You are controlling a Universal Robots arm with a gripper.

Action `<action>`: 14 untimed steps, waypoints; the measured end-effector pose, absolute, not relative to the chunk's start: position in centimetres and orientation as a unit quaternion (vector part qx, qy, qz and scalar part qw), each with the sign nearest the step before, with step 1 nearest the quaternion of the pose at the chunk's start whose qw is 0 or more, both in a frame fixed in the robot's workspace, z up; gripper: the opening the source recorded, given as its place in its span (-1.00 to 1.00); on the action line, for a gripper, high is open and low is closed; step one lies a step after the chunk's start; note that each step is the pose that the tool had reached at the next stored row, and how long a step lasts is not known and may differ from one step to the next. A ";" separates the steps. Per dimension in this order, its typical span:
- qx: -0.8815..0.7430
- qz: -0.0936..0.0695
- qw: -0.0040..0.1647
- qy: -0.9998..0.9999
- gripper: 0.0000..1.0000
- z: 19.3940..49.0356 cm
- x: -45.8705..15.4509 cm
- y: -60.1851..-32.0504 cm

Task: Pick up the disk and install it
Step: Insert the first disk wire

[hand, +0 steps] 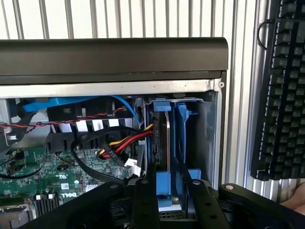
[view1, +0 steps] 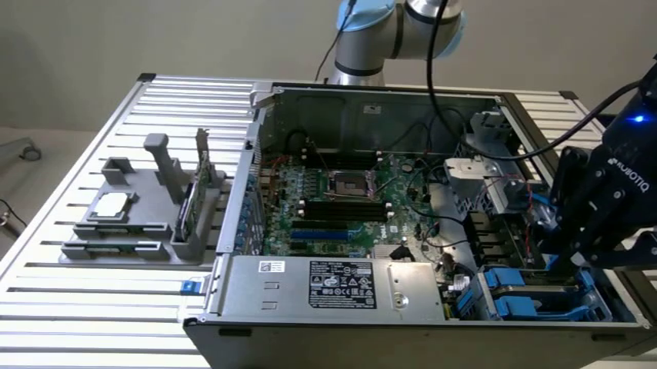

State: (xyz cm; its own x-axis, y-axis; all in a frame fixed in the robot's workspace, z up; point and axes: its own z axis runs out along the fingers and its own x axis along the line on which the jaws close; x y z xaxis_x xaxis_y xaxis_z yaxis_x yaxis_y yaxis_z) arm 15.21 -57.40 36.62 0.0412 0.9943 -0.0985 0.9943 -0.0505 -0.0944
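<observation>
my pincer [hand: 170, 202] was pinching the disk [hand: 182, 131], one finger at each side of its blue carrier; i think the grip was on the carrier because it gives flat sides and keeps the fingers [hand: 145, 200] off the metal. the disk stood on its edge in the bay [hand: 209, 126] at the corner of the case [hand: 114, 59], just beside the case wall, with the red and yellow cables [hand: 125, 143] near its other side; i judged that upright was the only way it fits this narrow slot. the wrist view gave me the grip itself and the keyboard [hand: 281, 95] outside the case; the exterior view gave what the wrist view did not: the whole board [view1: 339, 204], the tray [view1: 113, 250] well apart at the exterior view's left, and the arm [view1: 395, 31] beyond the far wall of the case.
</observation>
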 end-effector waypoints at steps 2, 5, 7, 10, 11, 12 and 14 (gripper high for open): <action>-0.721 0.069 0.001 -0.689 -0.38 37.3 15.2 -57.4; -0.721 0.069 0.001 -0.689 -0.38 38.1 15.1 -57.4; -0.721 0.069 0.001 -0.689 -0.38 38.4 15.0 -57.4; -0.721 0.069 0.001 -0.689 -0.38 38.6 14.5 -57.4; -0.721 0.069 0.001 -0.689 -0.38 38.6 14.3 -57.4; -0.721 0.069 0.001 -0.689 -0.38 38.7 14.0 -57.4; -0.721 0.069 0.001 -0.689 -0.38 38.7 13.6 -57.3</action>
